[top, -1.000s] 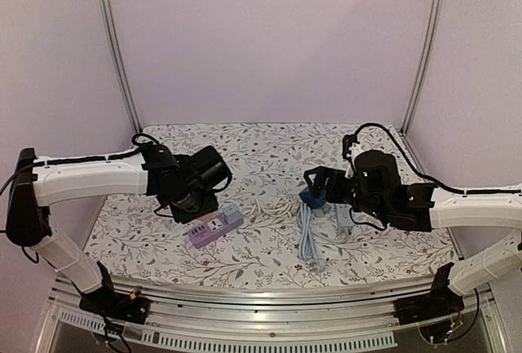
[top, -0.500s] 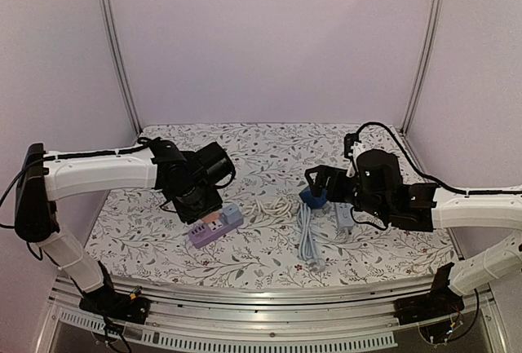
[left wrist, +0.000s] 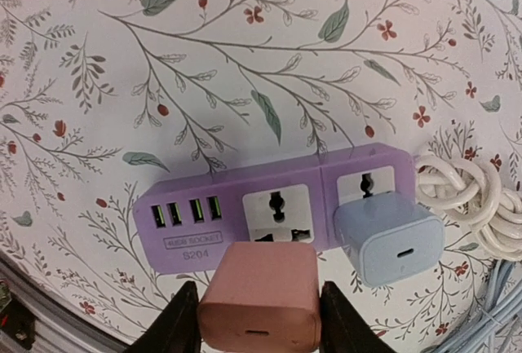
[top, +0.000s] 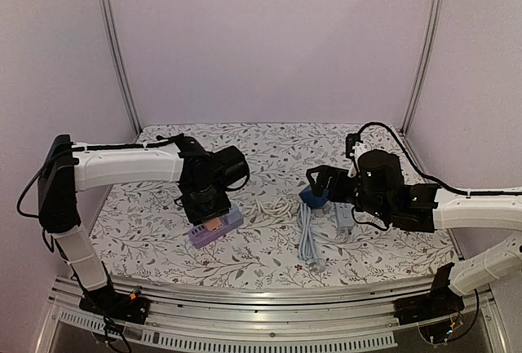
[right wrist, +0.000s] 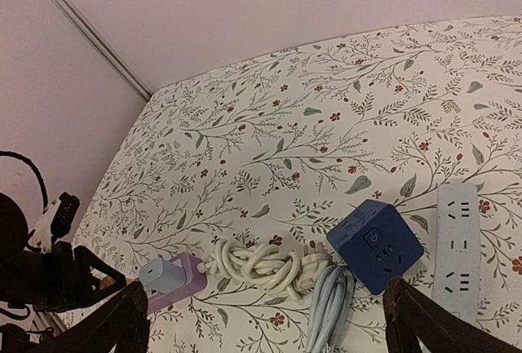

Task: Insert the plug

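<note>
The left gripper is closed tight on the pink plug, which hangs close over the middle socket of the purple power strip (a light blue charger sits in the next socket), while the right gripper, well off to the strip's right, is wide open and holds nothing.

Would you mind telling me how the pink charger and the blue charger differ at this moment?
Colour: the pink charger is salmon pink, the blue charger pale blue. State: the blue charger sits plugged into the end socket of the purple power strip. The pink charger is held in the jaws of the left gripper over the middle socket, apparently not yet seated. Both are rounded boxy adapters with a slot port.
</note>
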`<action>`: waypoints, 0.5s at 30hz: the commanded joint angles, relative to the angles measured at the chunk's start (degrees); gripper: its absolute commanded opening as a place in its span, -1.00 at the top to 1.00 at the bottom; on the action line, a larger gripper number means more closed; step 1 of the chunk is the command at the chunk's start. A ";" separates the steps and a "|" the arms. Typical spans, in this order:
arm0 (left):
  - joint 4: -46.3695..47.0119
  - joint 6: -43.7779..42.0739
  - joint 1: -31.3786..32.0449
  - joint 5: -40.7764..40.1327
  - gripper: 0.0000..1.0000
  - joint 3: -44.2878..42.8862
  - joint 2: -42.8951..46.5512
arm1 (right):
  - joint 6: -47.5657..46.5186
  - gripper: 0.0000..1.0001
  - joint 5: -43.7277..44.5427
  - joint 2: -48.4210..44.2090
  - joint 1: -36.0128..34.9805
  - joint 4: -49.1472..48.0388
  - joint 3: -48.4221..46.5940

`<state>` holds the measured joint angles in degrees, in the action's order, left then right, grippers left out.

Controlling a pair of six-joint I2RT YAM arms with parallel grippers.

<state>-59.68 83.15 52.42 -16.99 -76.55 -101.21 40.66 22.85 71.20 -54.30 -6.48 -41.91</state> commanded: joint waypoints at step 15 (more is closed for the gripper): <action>-4.34 -3.75 -1.40 0.22 1.00 -6.34 -8.19 | -0.48 -0.98 1.38 -0.97 0.30 0.32 0.78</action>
<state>-63.72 80.58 52.14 -17.15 -82.00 -106.80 40.64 23.03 71.20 -54.30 -6.48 -41.91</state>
